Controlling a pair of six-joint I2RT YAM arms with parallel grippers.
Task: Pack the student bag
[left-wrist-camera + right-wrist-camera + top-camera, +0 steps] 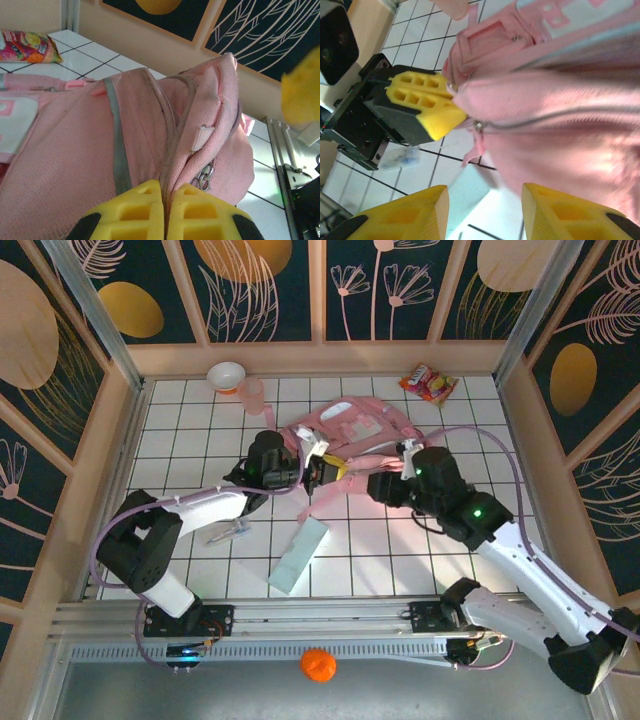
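The student bag (352,430), a large pink backpack with white patches, lies in the middle of the tiled table. My left gripper (328,472) is at its near edge, shut on a fold of the pink fabric beside a zipper seam (172,150); the left wrist view has the yellow jaws (166,186) pressed together on the cloth. My right gripper (372,483) hovers just right of it, open, with nothing between its fingers (427,210). In the right wrist view the left gripper (427,107) pinches the bag (560,115) next to a small silver zipper pull (479,131).
A pale teal notebook (298,555) and a small clear plastic item (232,532) lie near the table's front. A white bowl (227,375) and pink cup (252,395) stand at the back left, a snack packet (428,383) at the back right. An orange (318,664) sits below the arm rail.
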